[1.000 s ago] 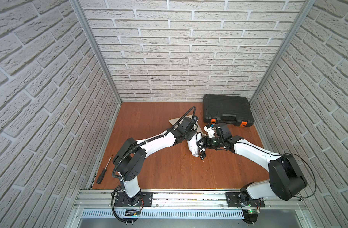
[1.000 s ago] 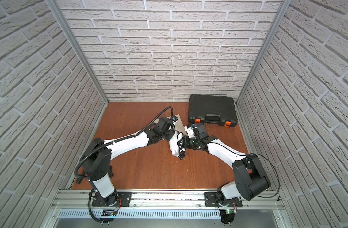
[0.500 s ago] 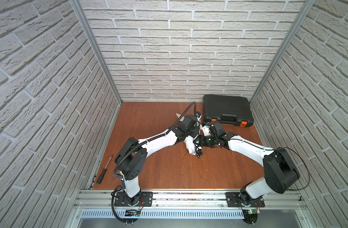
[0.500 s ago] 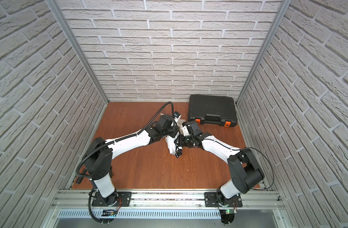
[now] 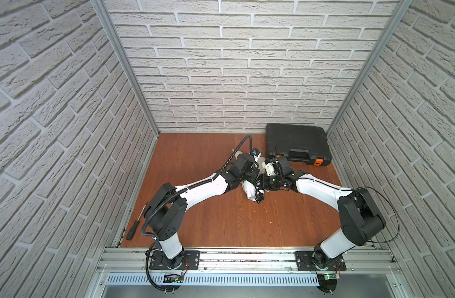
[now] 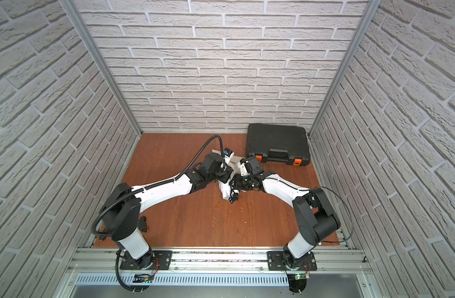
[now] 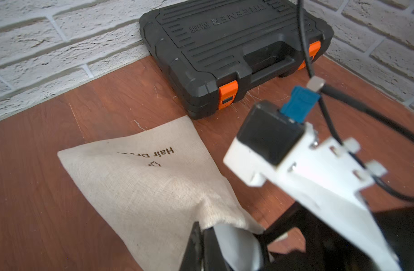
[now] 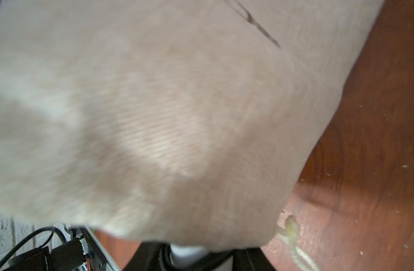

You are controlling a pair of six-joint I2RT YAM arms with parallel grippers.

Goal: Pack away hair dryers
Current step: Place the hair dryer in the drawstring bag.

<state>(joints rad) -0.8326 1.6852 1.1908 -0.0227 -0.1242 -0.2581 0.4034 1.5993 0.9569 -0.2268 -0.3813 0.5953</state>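
Wooden tabletop (image 5: 221, 222). Your left gripper (image 7: 202, 246) pinches the cloth bag (image 7: 142, 187) at its mouth. Your right gripper (image 8: 189, 255) clasps the hair dryer (image 5: 250, 192), nose just inside. Its dangling cord (image 5: 259, 198) could snag the mouth and drag the bag.

The woven cloth bag (image 7: 140, 187) is beige with dark brown lettering, the wood-grain worktop (image 7: 36, 164) reddish-brown, the ribbed plastic case (image 7: 224, 47) black with orange latches (image 7: 227, 90), the small plastic hair dryer (image 5: 250, 192) white with a black cord (image 5: 259, 198), and the brick-patterned walls (image 5: 247, 77) off-white with paler joints.
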